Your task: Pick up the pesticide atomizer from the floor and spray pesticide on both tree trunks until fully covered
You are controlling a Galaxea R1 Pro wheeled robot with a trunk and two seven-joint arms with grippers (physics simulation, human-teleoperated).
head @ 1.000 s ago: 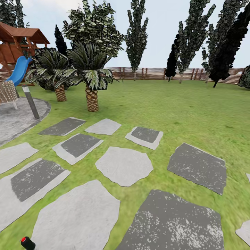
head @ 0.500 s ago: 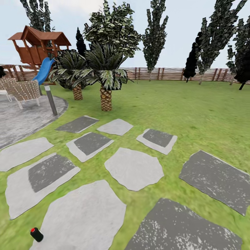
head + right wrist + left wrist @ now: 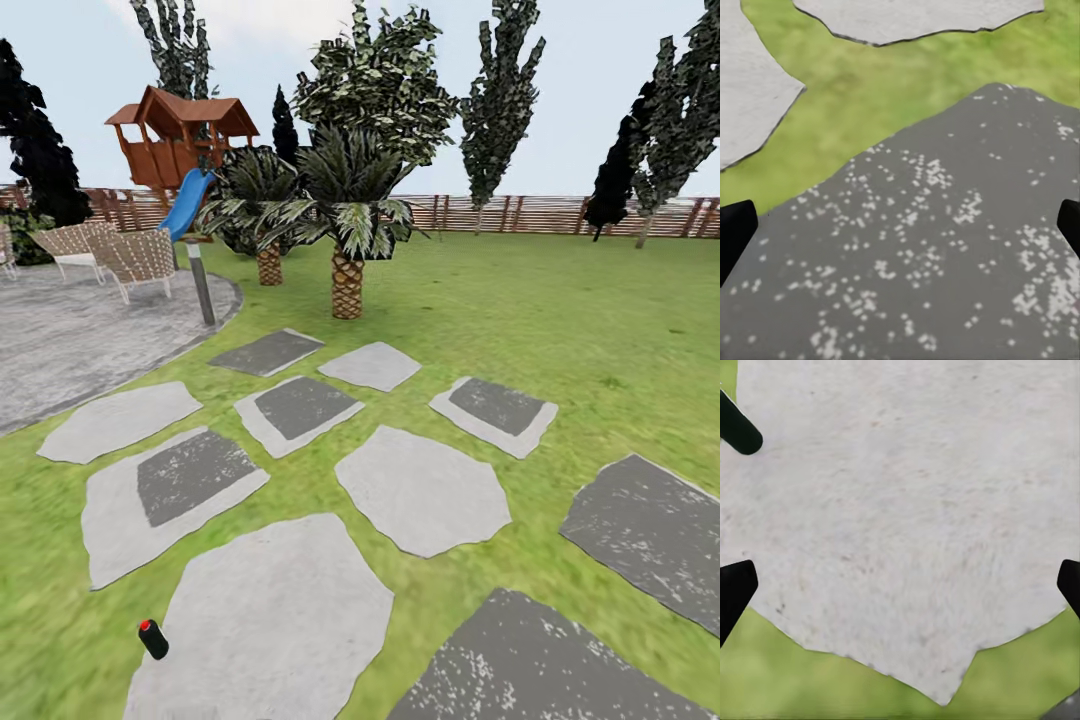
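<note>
On the edge of a pale slab stands an unlabelled pesticide atomizer (image 3: pixel 153 639); both jaws spread wide.

Open, flat ground was seen ahead: stepping stones (image 3: pixel 420 495) set flush in the lawn (image 3: pixel 560 330); nothing upright stood among them except a small dark atomizer (image 3: pixel 153 639) at a pale slab's edge; farther off, two short palms (image 3: pixel 345 225), a post (image 3: pixel 203 290) and wicker chairs (image 3: pixel 135 258) blocked the left side.
</note>
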